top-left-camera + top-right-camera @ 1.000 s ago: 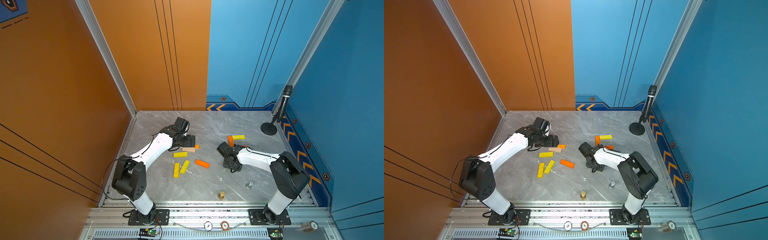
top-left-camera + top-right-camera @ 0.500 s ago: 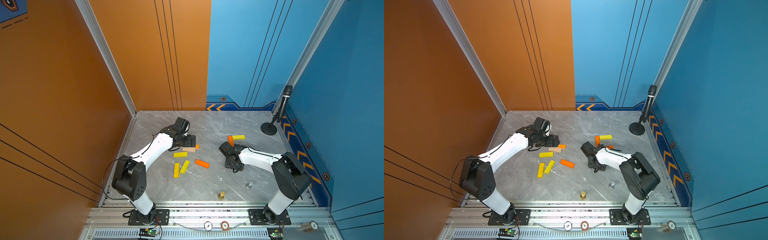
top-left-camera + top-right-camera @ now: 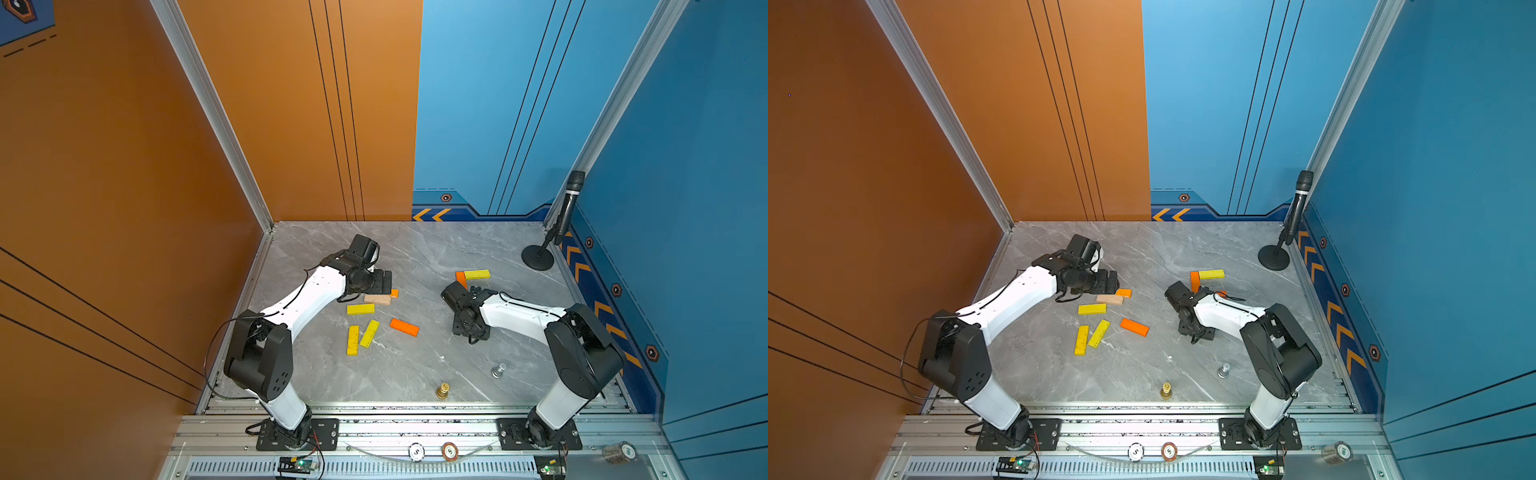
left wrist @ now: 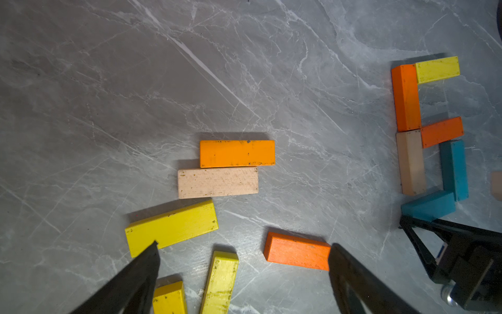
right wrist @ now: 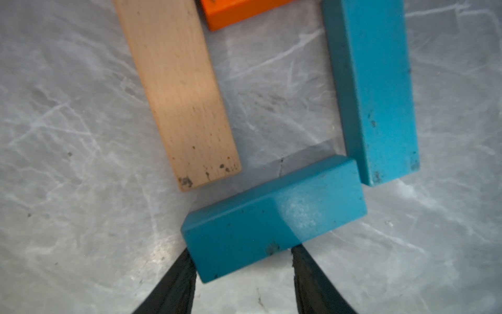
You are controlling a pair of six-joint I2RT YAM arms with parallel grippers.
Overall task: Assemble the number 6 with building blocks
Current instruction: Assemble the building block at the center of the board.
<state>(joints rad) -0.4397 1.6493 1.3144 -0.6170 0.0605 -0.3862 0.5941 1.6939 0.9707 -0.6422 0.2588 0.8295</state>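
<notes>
The part-built number 6 (image 4: 408,122) lies flat on the grey marble bench (image 3: 415,249) near the microphone stand (image 3: 537,262), on the stand's side toward the left arm. Its yellow plank (image 3: 476,274) is the piece closest to the stand; an orange plank (image 4: 406,98) leads away from it at a right angle and a tan plank (image 4: 411,161) carries that line on. A second orange plank (image 4: 441,131) branches off where those two meet, and a teal plank (image 4: 455,170) runs alongside the tan one, apart from it. The other teal plank (image 5: 271,217) sits askew across the open end, one end touching its teal neighbour, the other just short of the tan plank. The right pincer (image 5: 242,250) has its jaws partly apart with that plank's near corner between the fingertips (image 5: 179,280); both tips touch it, but I cannot tell whether it is clamped. The left pincer (image 4: 243,252) hangs wide open and empty over the loose building blocks (image 3: 360,308) — three yellow, one amber, one tan, one orange — which lie farther from the stand than the 6.
</notes>
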